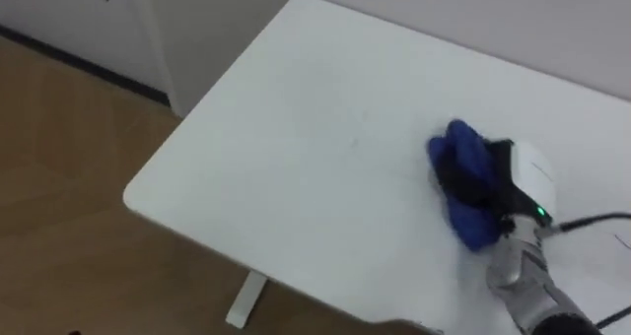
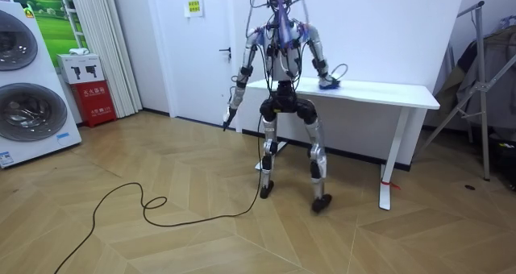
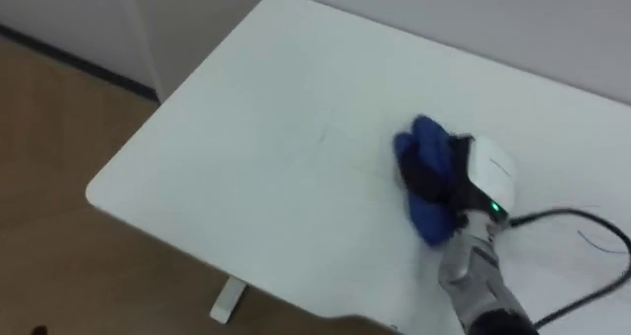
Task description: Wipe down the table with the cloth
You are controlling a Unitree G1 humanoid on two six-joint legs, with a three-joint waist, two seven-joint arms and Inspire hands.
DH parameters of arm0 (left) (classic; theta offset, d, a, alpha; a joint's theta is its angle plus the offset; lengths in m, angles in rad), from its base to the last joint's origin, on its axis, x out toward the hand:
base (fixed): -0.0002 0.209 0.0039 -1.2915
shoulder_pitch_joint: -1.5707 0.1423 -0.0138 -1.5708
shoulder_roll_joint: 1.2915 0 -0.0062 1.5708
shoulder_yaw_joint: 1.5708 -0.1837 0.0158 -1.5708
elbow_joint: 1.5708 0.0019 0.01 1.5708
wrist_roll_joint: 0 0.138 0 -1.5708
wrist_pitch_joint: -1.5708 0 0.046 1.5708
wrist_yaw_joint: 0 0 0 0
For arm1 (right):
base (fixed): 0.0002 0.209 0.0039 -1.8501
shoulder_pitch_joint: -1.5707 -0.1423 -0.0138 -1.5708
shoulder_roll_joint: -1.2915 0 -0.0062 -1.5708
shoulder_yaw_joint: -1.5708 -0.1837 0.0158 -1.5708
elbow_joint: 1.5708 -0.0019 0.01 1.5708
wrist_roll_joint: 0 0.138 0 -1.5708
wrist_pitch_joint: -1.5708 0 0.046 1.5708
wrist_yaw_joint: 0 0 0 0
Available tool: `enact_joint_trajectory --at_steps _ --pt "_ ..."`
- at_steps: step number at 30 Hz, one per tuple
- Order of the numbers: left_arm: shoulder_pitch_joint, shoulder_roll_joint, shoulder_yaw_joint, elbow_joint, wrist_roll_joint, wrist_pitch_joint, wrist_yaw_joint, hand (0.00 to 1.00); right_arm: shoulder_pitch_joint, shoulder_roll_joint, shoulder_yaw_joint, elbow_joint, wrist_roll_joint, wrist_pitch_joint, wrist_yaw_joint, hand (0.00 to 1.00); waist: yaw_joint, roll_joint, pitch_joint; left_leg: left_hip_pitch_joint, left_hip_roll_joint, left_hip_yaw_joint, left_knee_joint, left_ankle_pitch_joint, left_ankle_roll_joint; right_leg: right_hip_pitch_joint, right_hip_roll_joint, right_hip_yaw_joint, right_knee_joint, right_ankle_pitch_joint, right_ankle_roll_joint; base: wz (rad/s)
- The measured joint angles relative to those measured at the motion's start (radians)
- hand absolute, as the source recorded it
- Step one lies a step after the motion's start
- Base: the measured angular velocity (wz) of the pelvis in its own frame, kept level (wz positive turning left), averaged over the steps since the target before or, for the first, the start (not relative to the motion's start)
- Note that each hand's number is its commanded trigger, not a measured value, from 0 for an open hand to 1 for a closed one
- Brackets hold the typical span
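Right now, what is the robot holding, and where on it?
Its right hand grips a bunched blue cloth across its middle, on the white table. Its left hand hangs beside it.

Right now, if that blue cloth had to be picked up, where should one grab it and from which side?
Its bunched middle, from above. The cloth lies crumpled in a soft heap on the flat table, with no handle or stiff edge, so fingers closing over the hump likely hold best. The right robot hand grips it that way.
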Motion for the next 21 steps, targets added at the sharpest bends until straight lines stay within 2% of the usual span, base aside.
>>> enact_joint_trajectory --at_steps 2,3,4,5,6,7,8,9,10,11,12,13,14,15,16,17,18,19,20,21 --pt "-0.01 0.004 0.005 -0.021 0.012 -0.012 0.003 0.0 0.063 -0.014 -0.046 0.0 0.026 -0.001 -0.013 1.0 -0.039 0.002 -0.0071 -0.001 0.017 -0.034 0.005 0.0 -0.018 0.033 -0.004 0.017 -0.125 0.038 0.002 0.44" --pt "-0.026 0.004 -0.011 -0.033 0.013 -0.013 0.003 0.0 0.08 -0.014 -0.06 -0.009 0.042 -0.001 -0.013 1.0 -0.069 -0.003 -0.0106 -0.002 0.028 -0.052 0.005 -0.003 -0.034 0.047 -0.005 0.014 -0.179 0.072 -0.002 0.45" --pt "-0.033 0.003 -0.03 -0.044 0.014 -0.013 0.003 0.0 0.086 -0.011 -0.057 -0.015 0.051 -0.003 -0.011 1.0 -0.085 -0.009 -0.0145 0.003 0.04 -0.063 0.005 -0.004 -0.053 0.051 -0.005 0.014 -0.209 0.112 0.002 0.3" --pt "-0.039 0.001 -0.04 -0.047 0.013 -0.012 0.002 0.0 0.082 -0.008 -0.051 -0.017 0.055 -0.003 -0.009 1.0 -0.082 -0.01 -0.0147 0.011 0.052 -0.063 0.005 -0.006 -0.067 0.049 -0.001 0.013 -0.22 0.13 0.001 -0.09" --pt "-0.045 -0.007 -0.052 -0.052 0.014 -0.012 -0.006 0.0 0.058 0.009 -0.04 -0.032 0.055 0.003 0.003 1.0 -0.072 -0.011 -0.0151 0.024 0.086 -0.051 0.005 -0.01 -0.096 0.035 0.015 0.012 -0.214 0.157 -0.001 -0.47" --pt "-0.054 -0.021 -0.051 -0.051 0.014 -0.012 -0.008 0.0 0.023 0.022 -0.009 -0.052 0.048 0.028 0.019 1.0 -0.049 -0.013 -0.0143 0.039 0.123 -0.034 -0.001 -0.009 -0.133 0.01 0.037 0.013 -0.195 0.169 -0.003 -0.58" --pt "-0.06 -0.032 -0.051 -0.05 0.014 -0.013 -0.01 0.0 -0.002 0.03 0.014 -0.067 0.035 0.044 0.033 1.0 -0.037 -0.015 -0.0137 0.043 0.144 -0.026 -0.006 -0.006 -0.153 -0.006 0.054 0.01 -0.173 0.169 -0.003 -0.65" --pt "-0.071 -0.04 -0.051 -0.046 0.014 -0.017 -0.018 0.0 -0.064 0.05 0.051 -0.098 0.003 0.081 0.067 1.0 -0.018 -0.019 -0.0133 0.044 0.186 -0.014 -0.021 0.005 -0.196 -0.042 0.09 -0.02 -0.106 0.161 0.0 -0.69" --pt "-0.078 -0.068 -0.051 -0.043 0.015 -0.021 -0.035 0.0 -0.141 0.067 0.093 -0.121 -0.043 0.115 0.105 1.0 0.015 -0.007 -0.0143 0.049 0.238 -0.002 -0.042 0.025 -0.214 -0.1 0.124 -0.066 -0.011 0.106 -0.02 -0.66" --pt "-0.08 -0.08 -0.051 -0.039 0.012 -0.021 -0.047 0.0 -0.172 0.073 0.115 -0.139 -0.062 0.133 0.13 1.0 0.028 -0.006 -0.0138 0.048 0.259 0.009 -0.054 0.042 -0.2 -0.128 0.136 -0.073 0.023 0.075 -0.043 -0.4" --pt "-0.085 -0.101 -0.052 -0.025 0.012 -0.021 -0.067 0.0 -0.224 0.092 0.162 -0.169 -0.101 0.149 0.173 1.0 0.042 -0.005 -0.0108 0.033 0.294 0.018 -0.058 0.088 -0.153 -0.157 0.16 -0.094 0.074 0.024 -0.082 0.2" --pt "-0.084 -0.114 -0.054 -0.019 0.011 -0.017 -0.086 0.0 -0.256 0.105 0.198 -0.205 -0.127 0.155 0.21 1.0 0.048 -0.002 -0.0065 -0.001 0.315 0.019 -0.043 0.141 -0.141 -0.165 0.18 -0.108 0.097 -0.014 -0.11 0.41" --pt "-0.079 -0.117 -0.059 -0.019 0.011 -0.015 -0.094 0.0 -0.27 0.112 0.212 -0.217 -0.133 0.152 0.223 1.0 0.056 -0.003 -0.005 -0.015 0.314 0.02 -0.029 0.149 -0.143 -0.165 0.188 -0.121 0.102 -0.026 -0.125 0.6" --pt "-0.062 -0.117 -0.069 -0.019 0.012 -0.012 -0.107 0.0 -0.296 0.116 0.233 -0.223 -0.145 0.139 0.247 1.0 0.061 0.003 0.0062 -0.04 0.309 0.035 0.01 0.15 -0.143 -0.151 0.205 -0.154 0.1 -0.045 -0.149 0.69" --pt "-0.051 -0.111 -0.068 -0.02 0.014 -0.007 -0.114 0.0 -0.311 0.112 0.23 -0.215 -0.145 0.113 0.262 1.0 0.064 0.008 0.0171 -0.075 0.292 0.04 0.055 0.15 -0.143 -0.141 0.214 -0.183 0.1 -0.066 -0.165 0.73" --pt "-0.037 -0.105 -0.068 -0.02 0.012 -0.003 -0.115 0.0 -0.316 0.11 0.227 -0.21 -0.141 0.106 0.267 1.0 0.067 0.01 0.0211 -0.096 0.277 0.038 0.085 0.146 -0.138 -0.139 0.222 -0.182 0.098 -0.075 -0.172 0.85" --pt "-0.007 -0.095 -0.067 -0.019 0.012 0.005 -0.116 0.0 -0.304 0.096 0.218 -0.208 -0.136 0.104 0.274 1.0 0.064 0.01 0.0241 -0.143 0.223 0.026 0.16 0.119 -0.113 -0.133 0.223 -0.181 0.092 -0.084 -0.186 0.69" --pt "0.023 -0.09 -0.066 -0.019 0.016 0.012 -0.118 0.0 -0.278 0.058 0.215 -0.205 -0.138 0.096 0.27 1.0 0.065 0.014 0.0262 -0.178 0.145 0.017 0.221 0.081 -0.096 -0.127 0.223 -0.17 0.077 -0.085 -0.191 0.65" --pt "0.039 -0.09 -0.064 -0.019 0.016 0.015 -0.119 0.0 -0.262 0.039 0.202 -0.207 -0.138 0.076 0.261 1.0 0.064 0.021 0.0288 -0.185 0.111 0.014 0.236 0.064 -0.088 -0.118 0.223 -0.174 0.065 -0.083 -0.193 0.35" --pt "0.079 -0.088 -0.046 -0.019 0.023 0.017 -0.121 0.0 -0.231 0.018 0.172 -0.19 -0.138 0.044 0.243 1.0 0.064 0.029 0.0258 -0.186 0.037 0.033 0.232 0.041 -0.073 -0.102 0.226 -0.172 0.041 -0.078 -0.195 0.05"
